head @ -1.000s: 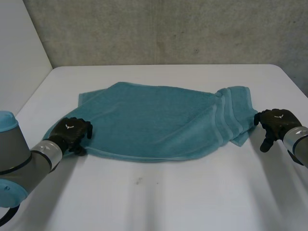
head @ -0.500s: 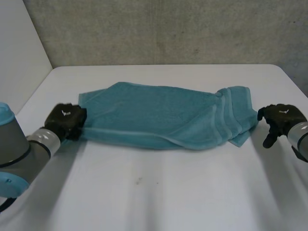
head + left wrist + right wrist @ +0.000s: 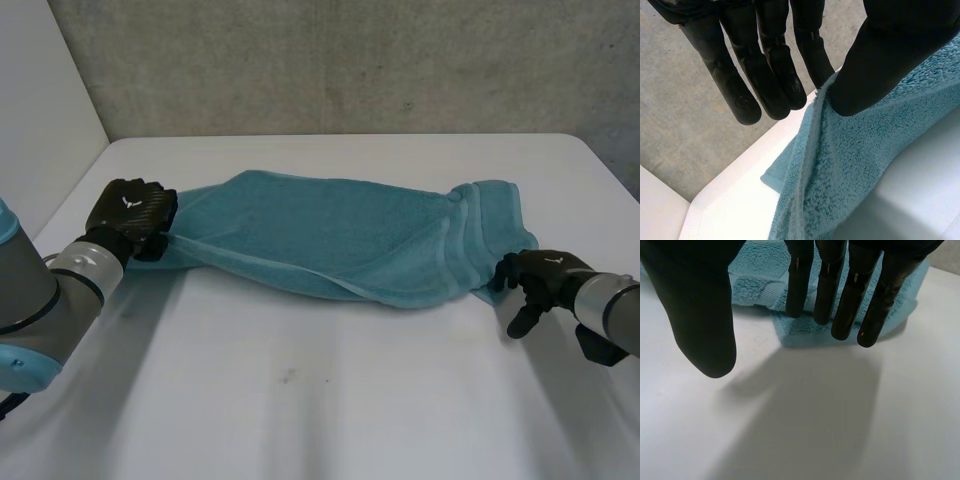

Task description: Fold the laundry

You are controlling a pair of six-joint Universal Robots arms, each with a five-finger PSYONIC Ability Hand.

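A teal towel [image 3: 340, 240] lies spread across the white table [image 3: 320, 400], bunched along its near edge. My left hand [image 3: 128, 212] holds the towel's near left corner raised off the table. In the left wrist view the thumb [image 3: 880, 60] presses the towel [image 3: 840, 175] edge against the fingers [image 3: 765, 75]. My right hand [image 3: 545, 275] hovers at the towel's near right corner. In the right wrist view its straight fingers [image 3: 840, 295] point at the towel [image 3: 805, 335] corner. The thumb [image 3: 700, 315] stands apart over bare table, and nothing is held.
A grey concrete wall stands behind the table's far edge [image 3: 340, 136]. A white panel [image 3: 40, 90] rises at the far left. Bare table stretches in front of the towel.
My left hand has shut on the near left corner, lifted it and carried it away from me, dragging the near edge back. My right hand has come nearer and leftward to the right corner.
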